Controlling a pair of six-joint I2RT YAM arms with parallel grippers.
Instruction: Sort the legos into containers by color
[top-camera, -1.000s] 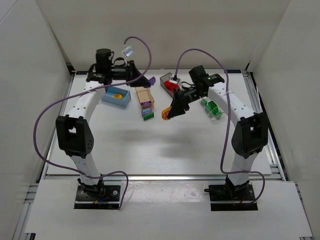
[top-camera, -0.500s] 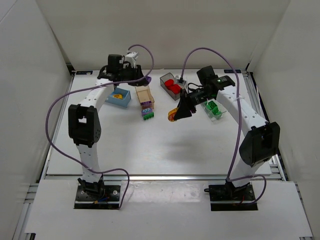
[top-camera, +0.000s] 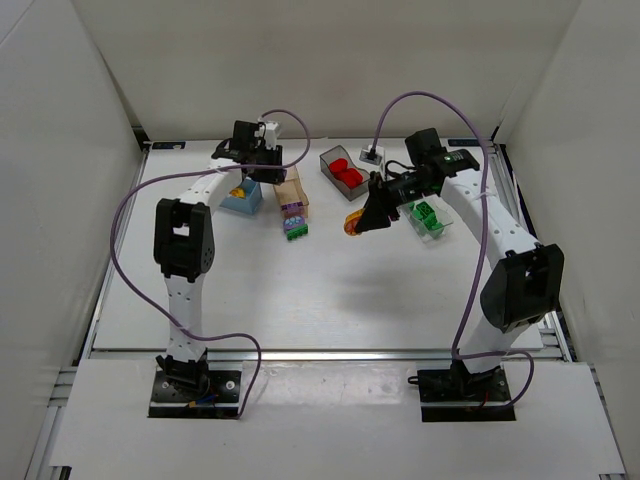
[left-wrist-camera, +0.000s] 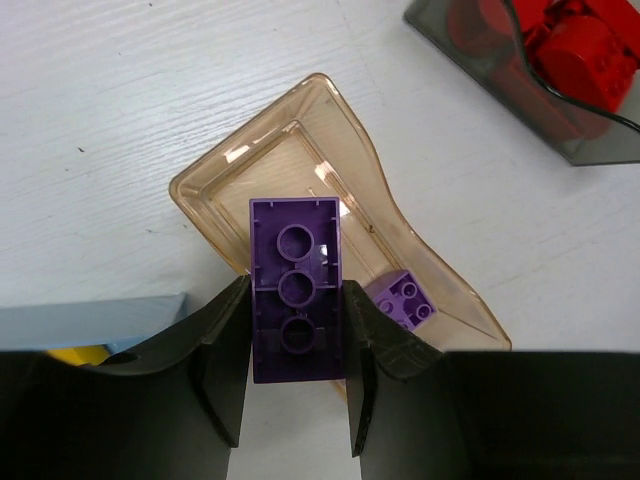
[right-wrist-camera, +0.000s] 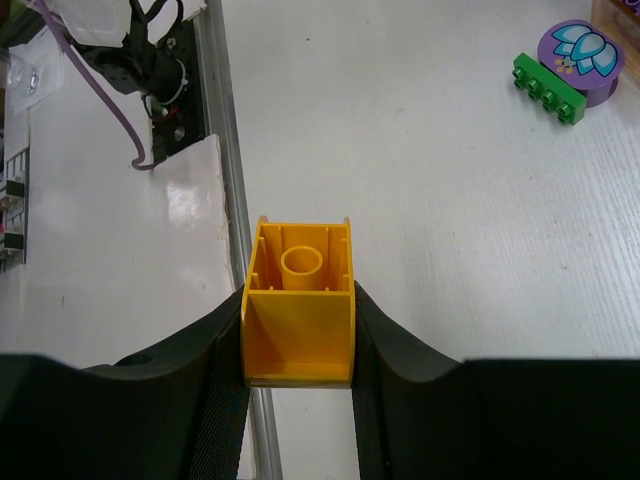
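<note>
The top camera looks down from high at the near edge, taking in the whole table (top-camera: 300, 290). The left wrist camera hangs close over the tan bin (left-wrist-camera: 300, 150), facing almost straight down; the top view shows that bin small, far middle. The right wrist camera looks slantwise across the table toward the left arm's base (right-wrist-camera: 160, 75), sharing the green brick (right-wrist-camera: 545, 90) with the top view.

purple brick (left-wrist-camera: 296, 240): smooth glossy plastic.
orange brick (right-wrist-camera: 298, 320): smooth plastic, mild sheen.
tan bin (left-wrist-camera: 285, 150): translucent glossy plastic, glints on floor.
grey bin (left-wrist-camera: 445, 30): smoky translucent plastic.
left pincer (left-wrist-camera: 296, 295) fingers (left-wrist-camera: 222, 380): matt black.
worktop (left-wrist-camera: 120, 110): matt, faint streaky grain like painted wood.
</note>
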